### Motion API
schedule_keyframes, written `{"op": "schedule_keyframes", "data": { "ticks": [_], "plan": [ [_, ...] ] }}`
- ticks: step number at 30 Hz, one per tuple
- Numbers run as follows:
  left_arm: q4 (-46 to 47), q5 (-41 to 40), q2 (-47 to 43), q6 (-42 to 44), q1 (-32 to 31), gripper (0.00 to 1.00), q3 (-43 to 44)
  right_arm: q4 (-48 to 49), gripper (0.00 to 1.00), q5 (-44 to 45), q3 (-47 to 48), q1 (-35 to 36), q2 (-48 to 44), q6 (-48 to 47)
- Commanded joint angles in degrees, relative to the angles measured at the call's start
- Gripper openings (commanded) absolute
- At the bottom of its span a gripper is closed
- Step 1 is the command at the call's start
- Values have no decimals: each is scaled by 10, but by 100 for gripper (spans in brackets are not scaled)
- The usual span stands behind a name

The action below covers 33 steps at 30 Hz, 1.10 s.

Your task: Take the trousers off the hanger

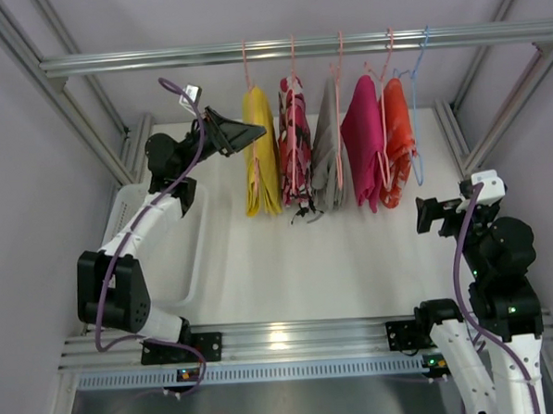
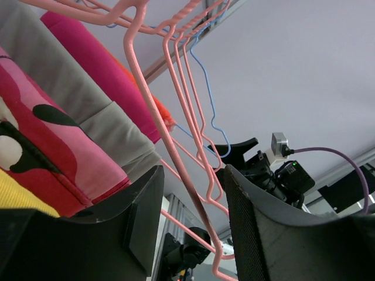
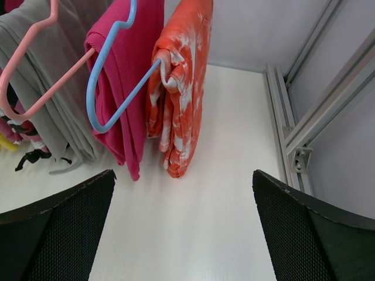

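Several trousers hang on pink hangers from the rail: yellow (image 1: pixel 260 157), patterned pink-white-black (image 1: pixel 294 141), grey (image 1: pixel 329 153) and magenta, with orange (image 1: pixel 398 140) on a blue one. My left gripper (image 1: pixel 254 132) is raised across the front of the yellow trousers. In the left wrist view its jaws (image 2: pixel 193 175) stand partly open, with a pink hanger wire (image 2: pixel 176 158) running through the gap and touching neither finger. The yellow cloth (image 2: pixel 17 202) lies by the left finger. My right gripper (image 3: pixel 183 175) hangs wide open and empty over the table, short of the orange trousers (image 3: pixel 181 88).
The orange trousers' blue hanger (image 1: pixel 418 116) hangs at the right end of the rail (image 1: pixel 157 57). A white bin (image 1: pixel 186 258) lies under the left arm. Aluminium frame posts (image 1: pixel 458 133) border the table on both sides.
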Motion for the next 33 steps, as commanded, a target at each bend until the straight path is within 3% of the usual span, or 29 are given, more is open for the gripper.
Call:
{"op": "schedule_keyframes", "data": {
  "ticks": [1,9,12,18,33],
  "plan": [
    [106,10,10,-61,-7,50,21,26,99,-5,12,-9,9,-5],
    [120,23,20,-107,-7,43,22,30,99,-6,12,-9,14,-10],
    [105,29,13,-108,-7,33,23,30,99,-7,12,-9,12,-10],
    [42,29,0,-69,-7,0,38,29,99,-12,11,-8,10,-8],
    [15,37,15,-20,-6,0,175,36,99,-53,21,-8,25,-4]
  ]
}}
